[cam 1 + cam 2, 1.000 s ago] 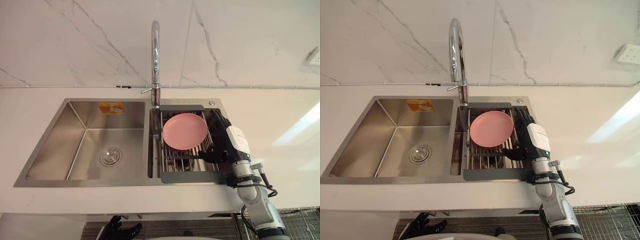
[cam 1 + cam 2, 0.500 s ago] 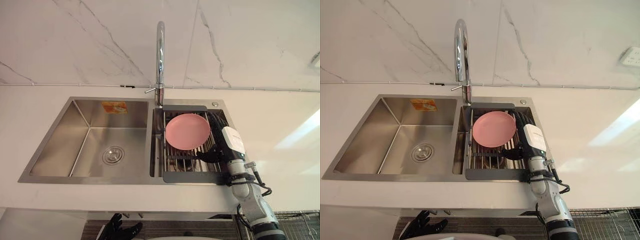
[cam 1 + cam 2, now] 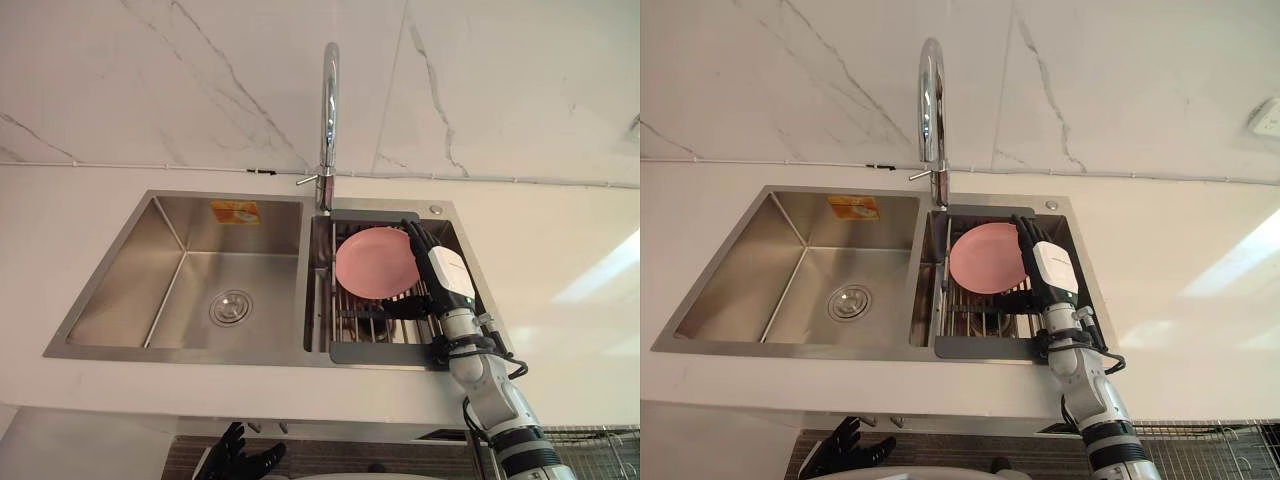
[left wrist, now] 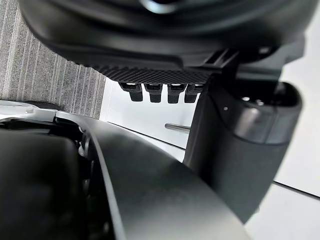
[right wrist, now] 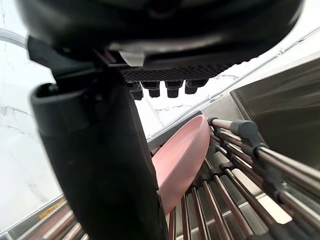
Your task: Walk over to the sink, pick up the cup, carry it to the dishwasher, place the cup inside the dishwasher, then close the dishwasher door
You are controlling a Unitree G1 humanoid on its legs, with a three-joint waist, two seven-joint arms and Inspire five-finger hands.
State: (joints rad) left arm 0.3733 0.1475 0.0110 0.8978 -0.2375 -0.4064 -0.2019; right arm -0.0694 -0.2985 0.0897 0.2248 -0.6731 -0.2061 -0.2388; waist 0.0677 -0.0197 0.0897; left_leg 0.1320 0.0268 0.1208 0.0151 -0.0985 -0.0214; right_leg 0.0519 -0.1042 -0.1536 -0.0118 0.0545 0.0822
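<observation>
Sink, right basin: rack held one pink plate (lying nearly flat, broad face up). Right hand: fingers straight, just beside plate's right rim. Left hand hung relaxed below surface.

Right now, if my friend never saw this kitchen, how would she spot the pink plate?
Find the steel double sink in the white counter, under the tall curved tap. Its right basin holds a dark-framed wire rack, and the plate lies nearly flat in it, beside the robot's right hand. It is the only round, pink thing among grey metal.
</observation>
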